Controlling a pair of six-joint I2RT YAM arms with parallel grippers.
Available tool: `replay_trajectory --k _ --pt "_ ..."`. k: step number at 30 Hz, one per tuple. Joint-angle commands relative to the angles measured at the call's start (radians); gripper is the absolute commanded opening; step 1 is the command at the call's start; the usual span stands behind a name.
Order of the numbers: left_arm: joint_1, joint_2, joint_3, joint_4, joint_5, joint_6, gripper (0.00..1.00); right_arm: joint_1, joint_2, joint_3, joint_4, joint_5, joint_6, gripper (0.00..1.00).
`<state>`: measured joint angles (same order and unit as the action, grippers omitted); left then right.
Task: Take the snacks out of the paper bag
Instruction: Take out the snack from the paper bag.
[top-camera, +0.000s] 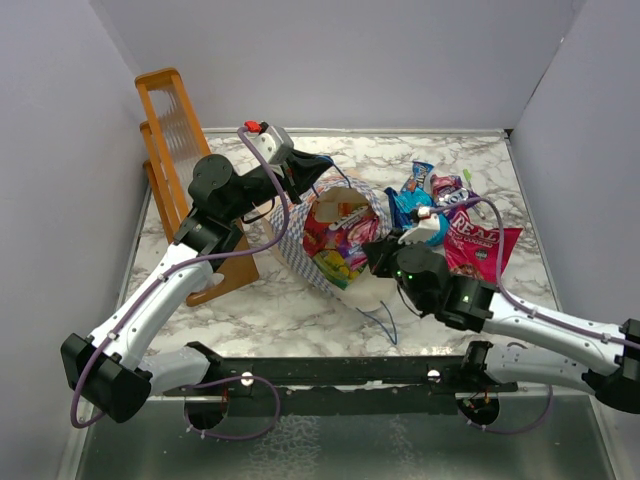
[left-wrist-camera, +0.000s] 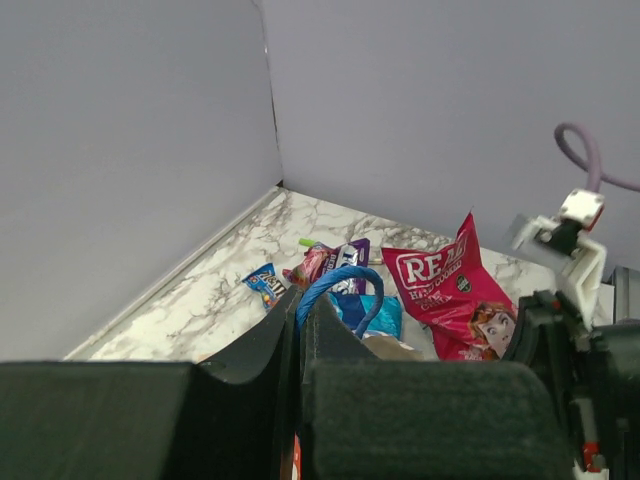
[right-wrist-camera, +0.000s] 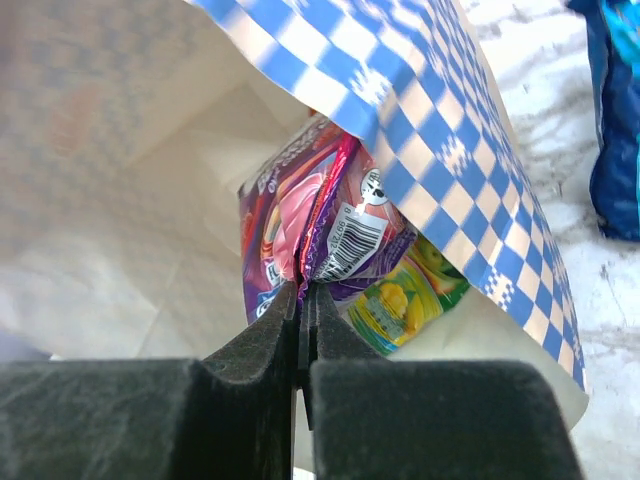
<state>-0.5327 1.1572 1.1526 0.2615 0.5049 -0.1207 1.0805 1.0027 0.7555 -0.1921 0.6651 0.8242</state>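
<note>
On the marble table (top-camera: 250, 300) between grey walls, the bag (top-camera: 300, 250) sits mid-table, the left gripper (left-wrist-camera: 298, 320) closed tight on its blue handle (left-wrist-camera: 335, 285), the right gripper (right-wrist-camera: 303, 300) pinching a purple packet (right-wrist-camera: 300, 210) at its mouth, and the REAL pouch (top-camera: 480, 245) lying outside near the middle of the right side.

Blue-and-white checkered paper bag (top-camera: 296, 250) lies tipped open, bright packets (top-camera: 335, 245) inside; pink REAL pouch (top-camera: 480, 242) lies near it.
</note>
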Motion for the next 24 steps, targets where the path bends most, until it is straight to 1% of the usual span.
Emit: replay_trajectory --k 1,5,8,14,16,18,20,21,24 --pt "-0.004 -0.022 -0.002 0.043 -0.019 0.006 0.0 0.003 -0.093 0.091 0.035 -0.044 -0.156 0.01" --pt "-0.006 -0.019 -0.002 0.042 -0.021 0.006 0.0 0.004 -0.135 0.173 0.02 -0.096 -0.275 0.01" --pt "-0.007 -0.019 -0.002 0.043 -0.022 0.006 0.0 0.003 -0.18 0.186 0.094 -0.162 -0.437 0.01" --pt "-0.01 -0.021 -0.002 0.038 -0.029 0.012 0.0 0.004 -0.26 0.205 0.151 -0.278 -0.576 0.01" --pt "-0.011 -0.019 -0.001 0.036 -0.03 0.012 0.0 0.004 -0.288 0.21 0.159 -0.283 -0.598 0.01" --pt "-0.012 -0.019 0.001 0.036 -0.029 0.012 0.0 0.004 -0.314 0.209 0.174 -0.242 -0.609 0.01" --pt "-0.012 -0.019 0.001 0.037 -0.028 0.012 0.0 0.004 -0.338 0.204 0.196 -0.158 -0.617 0.01" --pt "-0.012 -0.019 0.002 0.035 -0.028 0.011 0.0 0.004 -0.345 0.201 0.209 -0.083 -0.617 0.01" --pt "-0.013 -0.019 0.002 0.035 -0.028 0.012 0.0 0.004 -0.329 0.205 0.229 0.231 -0.605 0.01"
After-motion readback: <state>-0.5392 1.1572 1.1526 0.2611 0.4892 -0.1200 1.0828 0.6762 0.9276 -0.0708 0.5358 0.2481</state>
